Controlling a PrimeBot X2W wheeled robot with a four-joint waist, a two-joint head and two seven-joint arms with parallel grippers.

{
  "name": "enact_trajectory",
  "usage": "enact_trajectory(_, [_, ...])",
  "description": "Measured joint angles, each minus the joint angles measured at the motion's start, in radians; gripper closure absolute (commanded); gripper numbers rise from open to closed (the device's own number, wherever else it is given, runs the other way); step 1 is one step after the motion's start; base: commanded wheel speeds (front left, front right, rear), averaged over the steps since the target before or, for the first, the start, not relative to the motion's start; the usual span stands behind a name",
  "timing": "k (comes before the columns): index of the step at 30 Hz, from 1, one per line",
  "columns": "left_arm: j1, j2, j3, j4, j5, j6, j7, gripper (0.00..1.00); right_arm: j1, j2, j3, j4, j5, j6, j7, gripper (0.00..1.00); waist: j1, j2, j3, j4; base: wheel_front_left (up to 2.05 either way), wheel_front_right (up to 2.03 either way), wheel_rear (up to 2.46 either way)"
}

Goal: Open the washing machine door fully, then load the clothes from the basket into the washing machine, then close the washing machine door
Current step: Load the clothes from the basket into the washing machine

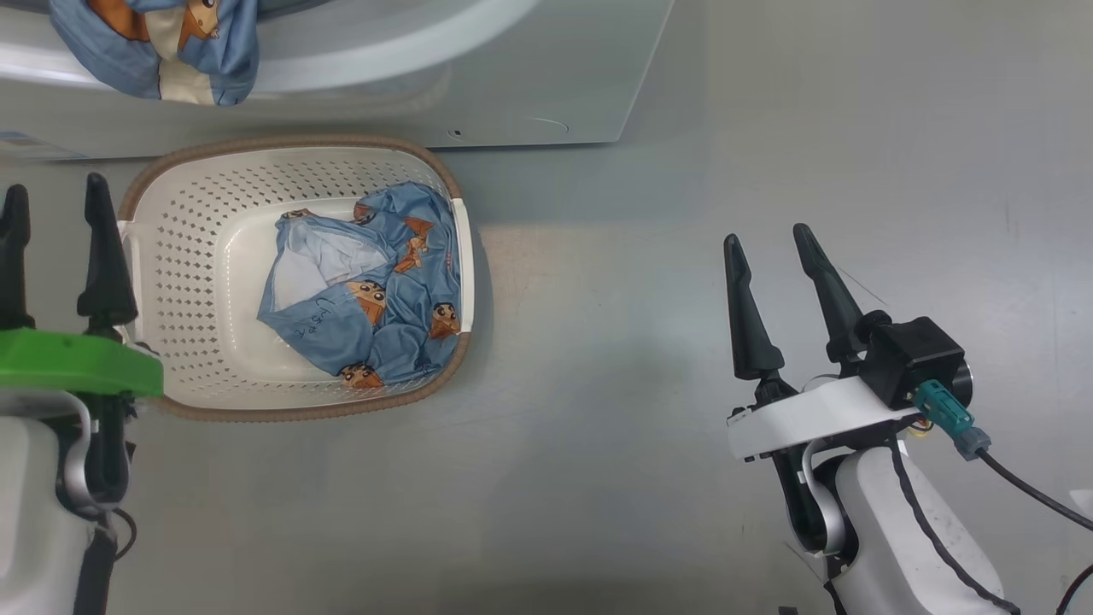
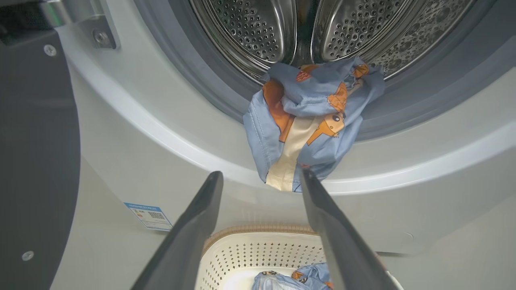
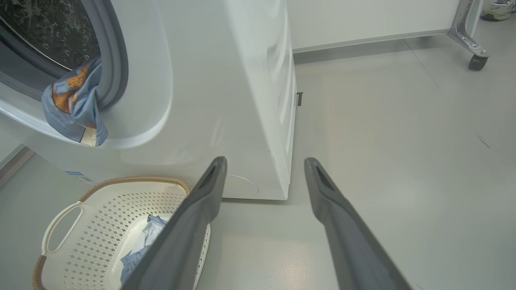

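Grey floor (image 1: 615, 359) holds the basket (image 1: 192, 222) of blue cartoon-printed clothes (image 1: 401, 312).

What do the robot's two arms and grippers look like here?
Both grippers have two long, tapered dark fingers on pale forearms. The left gripper carries a bright green wrist plate; the right gripper a white wrist plate, a black camera block and a teal plug with a black cable.

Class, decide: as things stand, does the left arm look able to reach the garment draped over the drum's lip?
Probably yes: the left gripper is open, aimed at the garment, nothing between, the door swung aside.
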Motion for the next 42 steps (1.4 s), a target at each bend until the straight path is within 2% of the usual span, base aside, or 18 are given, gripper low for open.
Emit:
enact_trajectory(8, [0.132,-0.008,0.011,-0.046,0.044,0.0,0.0,0.0,0.0,0.0,0.006,0.002,0.0,0.001,0.0,0.0,0.0,0.0,-0.001,-0.008,0.0,0.0,0.0])
enact_trajectory(19, [0.216,-0.046,0.046,-0.113,0.078,0.0,0.0,0.0,0.0,0.0,0.006,0.008,0.0,0.009,0.0,0.0,0.0,0.0,0.0,-0.013,0.0,0.0,0.0])
enact_trajectory(24, [0.248,-0.049,0.045,-0.123,0.111,-0.001,0.0,0.0,0.0,0.0,0.008,0.009,0.0,0.01,0.0,0.0,0.0,0.0,-0.003,-0.016,0.0,0.0,0.0])
enact_trajectory(42, [0.27,-0.081,0.068,-0.165,0.122,-0.009,0.0,0.0,0.0,0.0,0.01,0.009,0.02,0.009,0.0,0.0,0.0,0.0,-0.004,-0.029,0.0,0.0,0.0])
